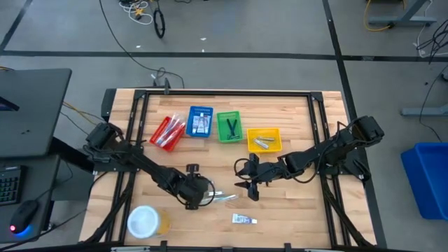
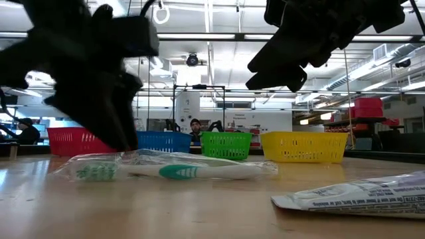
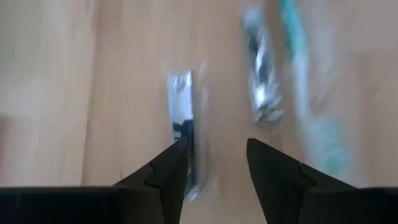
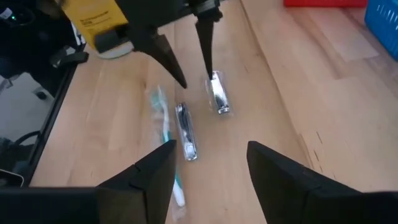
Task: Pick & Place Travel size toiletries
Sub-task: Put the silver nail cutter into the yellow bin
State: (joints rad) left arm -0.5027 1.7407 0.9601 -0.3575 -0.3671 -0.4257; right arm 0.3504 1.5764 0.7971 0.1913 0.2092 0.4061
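While my left gripper (image 1: 205, 196) hung spread over two wrapped silvery items (image 4: 186, 132) and a toothbrush (image 2: 192, 171), bare bench (image 1: 294, 210) lay beyond; my right gripper (image 1: 246, 186), also spread, hovered opposite.

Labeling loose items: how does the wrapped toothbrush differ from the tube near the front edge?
The toothbrush is long and slim, in clear wrap, with green bristles and grip; the tube is short, flat and white with print. The toothbrush lies beside the left gripper; the tube lies alone, nearer the front edge. Both lie flat on the table, outside the bins.
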